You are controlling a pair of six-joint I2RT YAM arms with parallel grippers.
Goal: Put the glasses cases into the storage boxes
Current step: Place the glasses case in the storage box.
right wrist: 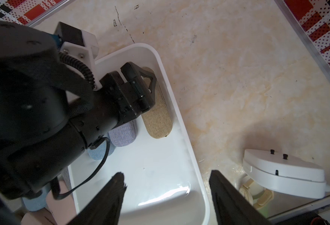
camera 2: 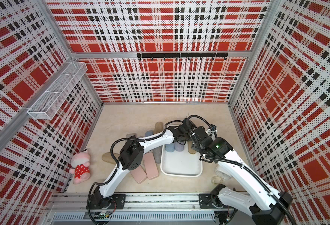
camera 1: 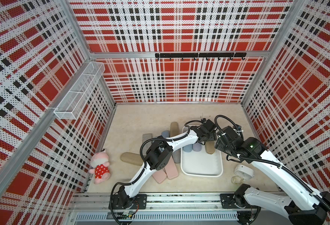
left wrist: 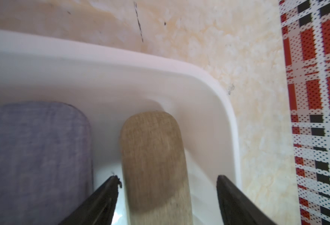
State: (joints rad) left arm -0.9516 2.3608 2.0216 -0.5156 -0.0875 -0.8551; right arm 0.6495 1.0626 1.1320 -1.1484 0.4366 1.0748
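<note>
The white storage box (camera 1: 201,169) holds a blue case (camera 1: 187,149), a lavender case (camera 1: 196,147) and a tan case (camera 1: 210,149) side by side at its far end. My left gripper (left wrist: 169,177) is open and straddles the tan case (left wrist: 154,153), with gaps on both sides; the lavender case (left wrist: 35,155) lies beside it. My right gripper (right wrist: 167,174) is open and empty above the bare floor of the box (right wrist: 156,163). Several more cases lie left of the box: a tan one (camera 1: 130,158), a grey one (camera 1: 147,138) and two pink ones (camera 1: 171,169).
A pink plush toy (camera 1: 99,167) lies by the left wall. A white disc device (camera 1: 244,171) and a pale ring (camera 1: 237,180) sit right of the box. A wire-mesh basket (camera 1: 80,91) hangs on the left wall. The two arms nearly meet over the box.
</note>
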